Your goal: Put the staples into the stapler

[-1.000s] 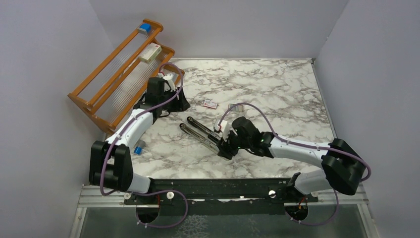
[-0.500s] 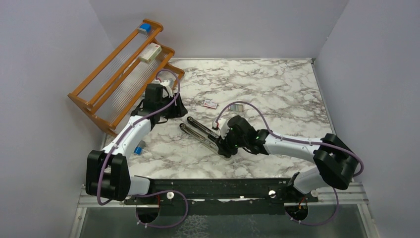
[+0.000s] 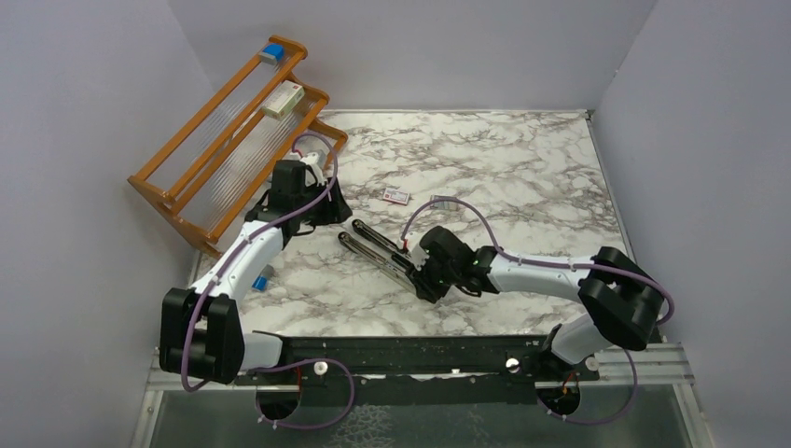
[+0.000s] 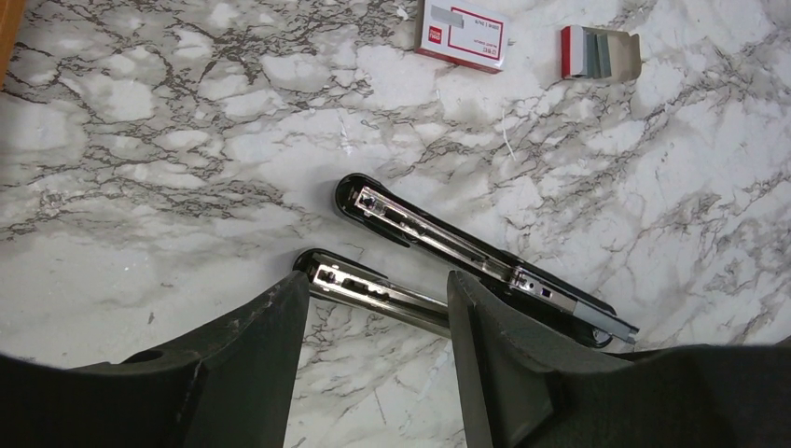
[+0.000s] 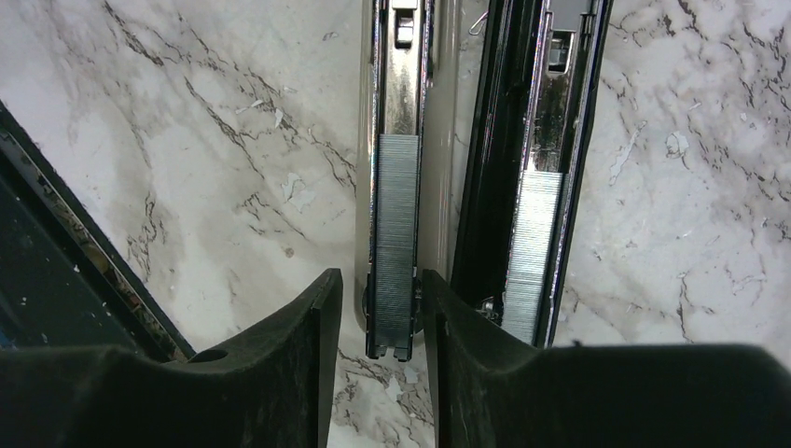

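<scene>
Operator: So, what lies on the bench, biggest first?

Describer: Your marble table (image 3: 522,168) fills the top view. A wooden rack (image 3: 201,159) stands at its far left corner, carrying a white-and-red box (image 3: 283,100) and a small blue block (image 3: 272,52). Your left arm reaches forward beside the rack. Your right arm stretches in low from the right.

Operator: And the staplers?

Describer: Two staplers lie folded open near the middle of the table, side by side. From your right wrist, one shows as a silver rail (image 5: 401,93) on a pale base, the other as a silver rail on a black base (image 5: 485,187) just beside it.

Operator: The grippers?

Describer: Your left gripper (image 4: 375,285) hovers above the table, fingers spread, nothing between them. The staplers' free ends show below it. Your right gripper (image 5: 382,280) straddles the near end of the silver rail on the pale base, a finger close on each side. Whether they press it, you cannot tell from these views.

Operator: Where are the staples?

Describer: One strip of staples (image 5: 395,233) sits in the rail on the pale base, its near end between your right fingers. A second strip (image 5: 532,247) lies in the rail on the black base. Beyond the staplers, apart from them, lie the red-and-white packet (image 4: 464,35) and, just to its right, the grey tray (image 4: 627,56) holding more staples.
</scene>
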Tool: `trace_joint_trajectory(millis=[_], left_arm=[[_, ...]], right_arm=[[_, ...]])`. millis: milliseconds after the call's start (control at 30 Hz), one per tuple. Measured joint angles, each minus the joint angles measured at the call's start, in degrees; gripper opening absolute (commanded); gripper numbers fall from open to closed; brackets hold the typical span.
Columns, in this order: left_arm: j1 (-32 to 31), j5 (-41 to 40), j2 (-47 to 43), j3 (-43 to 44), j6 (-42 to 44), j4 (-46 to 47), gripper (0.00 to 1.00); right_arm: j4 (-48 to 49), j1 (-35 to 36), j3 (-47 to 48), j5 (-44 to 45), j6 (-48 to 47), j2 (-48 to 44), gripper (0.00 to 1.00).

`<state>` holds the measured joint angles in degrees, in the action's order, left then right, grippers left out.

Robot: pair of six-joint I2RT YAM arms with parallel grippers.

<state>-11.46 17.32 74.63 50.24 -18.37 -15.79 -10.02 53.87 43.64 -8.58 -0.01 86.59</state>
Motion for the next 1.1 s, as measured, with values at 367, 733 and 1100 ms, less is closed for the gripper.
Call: trace_joint_trajectory(millis=[367, 733, 1100], left_arm=[[0.0, -0.5, -1.6, -1.0, -1.1, -0.2, 0.6], [0.0, -1.1, -2.5, -3.2, -2.2, -0.2, 0.61], [0.1, -1.7, -5.0, -7.4, -6.4, 2.9, 0.75]], right_arm=[[-0.5, 1.6, -0.1, 5.3, 1.7, -2.4, 0.28], [-2.1, 1.6, -0.1, 5.3, 2.4, -1.8, 0.22], [-1.9, 1.7, 0.2, 5.6, 2.7, -1.3, 0.01]])
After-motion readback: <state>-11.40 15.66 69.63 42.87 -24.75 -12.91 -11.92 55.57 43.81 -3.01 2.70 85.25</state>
